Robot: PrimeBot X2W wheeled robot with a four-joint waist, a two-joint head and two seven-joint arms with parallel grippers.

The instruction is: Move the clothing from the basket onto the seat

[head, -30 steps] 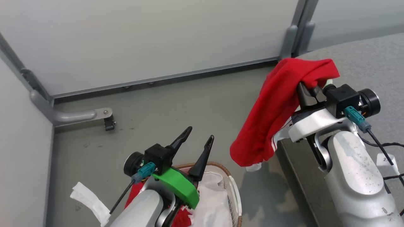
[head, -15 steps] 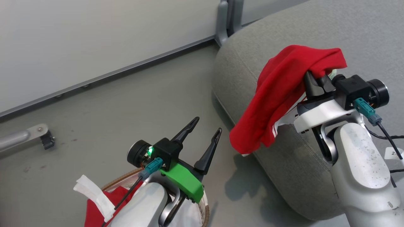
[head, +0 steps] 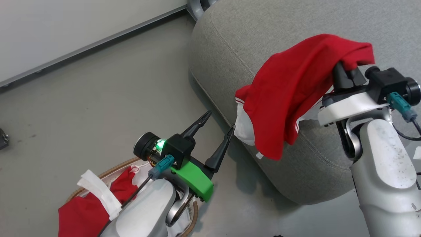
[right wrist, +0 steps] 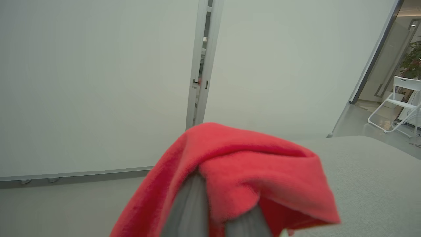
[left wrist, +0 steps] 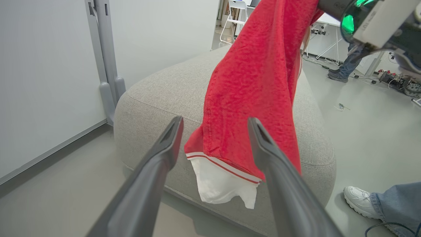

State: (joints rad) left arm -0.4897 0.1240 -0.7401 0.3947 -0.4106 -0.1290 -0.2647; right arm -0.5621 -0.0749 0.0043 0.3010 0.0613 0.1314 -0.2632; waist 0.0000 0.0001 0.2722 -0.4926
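Observation:
A red piece of clothing (head: 292,85) with a white striped hem hangs from my right gripper (head: 348,74), which is shut on it above the edge of the grey seat (head: 236,36). In the right wrist view the cloth (right wrist: 250,164) drapes over both fingers and hides their tips. My left gripper (head: 221,120) stands open and empty above the basket (head: 108,169), pointing at the seat's side. In the left wrist view its fingers (left wrist: 171,141) frame the hanging garment (left wrist: 256,82) without touching it. More red clothing (head: 82,214) lies in the basket, partly hidden by my left arm.
Bare grey floor (head: 98,92) lies between the basket and a white partition wall (head: 65,23). A person's white shoe and jeans leg (left wrist: 360,200) stand close to the seat's near right side. A white folding chair (right wrist: 401,98) is farther back.
The head camera has turned right, bringing more of the seat into view. My right gripper has carried the red garment over the seat's edge; the white hem now hangs in view. The left gripper stays open.

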